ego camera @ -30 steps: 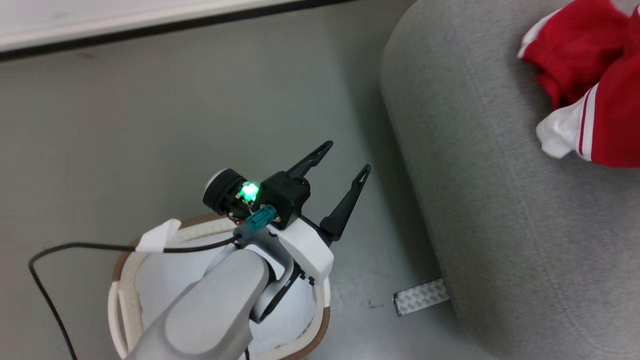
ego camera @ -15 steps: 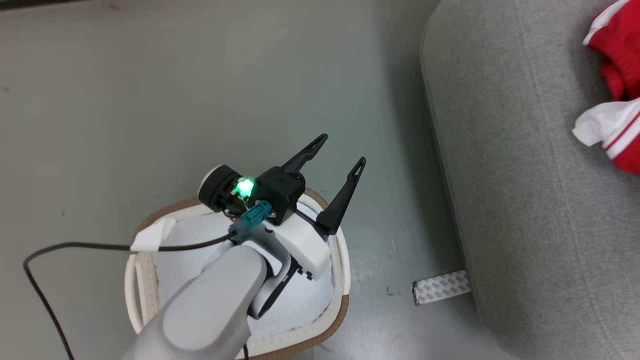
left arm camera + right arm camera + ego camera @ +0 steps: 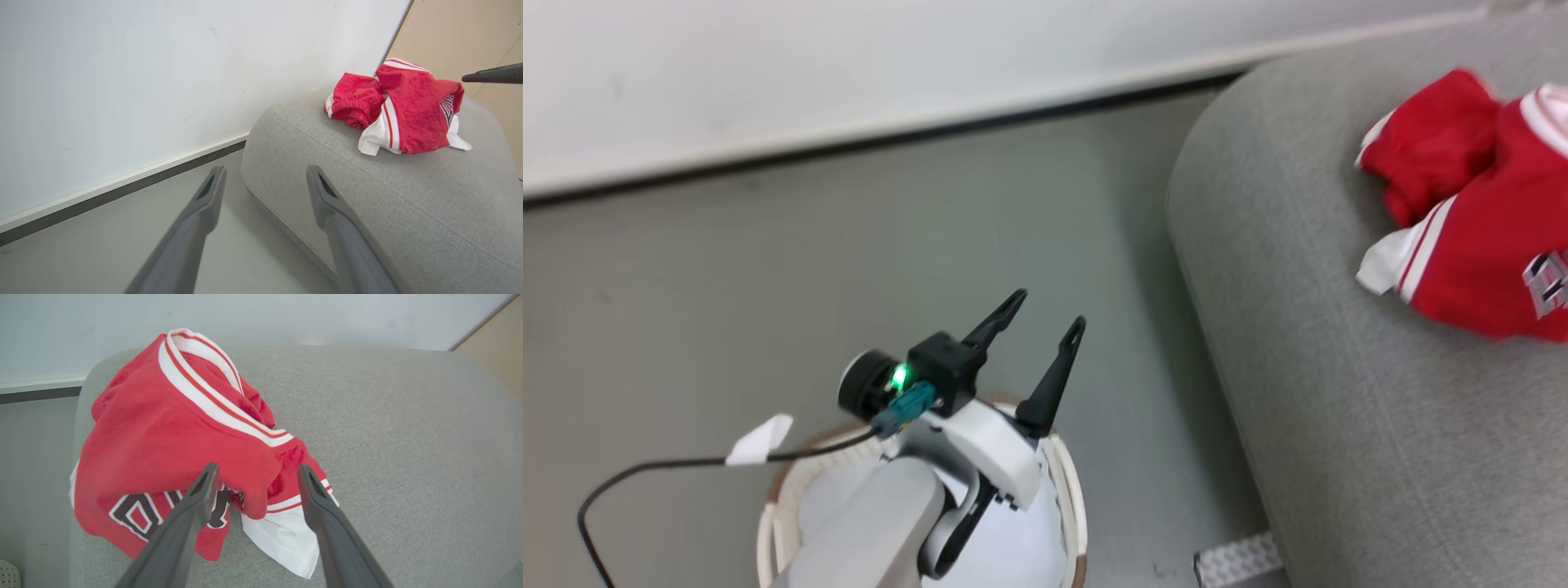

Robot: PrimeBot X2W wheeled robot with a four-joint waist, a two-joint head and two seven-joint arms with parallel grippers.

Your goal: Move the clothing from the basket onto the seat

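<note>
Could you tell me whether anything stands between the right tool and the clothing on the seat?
Nothing visible does. The right tool is open, its fingers spread just in front of the clothing, which lies bunched directly on the seat.

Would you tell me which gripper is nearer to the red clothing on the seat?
Right. The right gripper hovers just over the clothing, jaws open. The left gripper is above the basket, off the seat and well away from the clothing.
</note>
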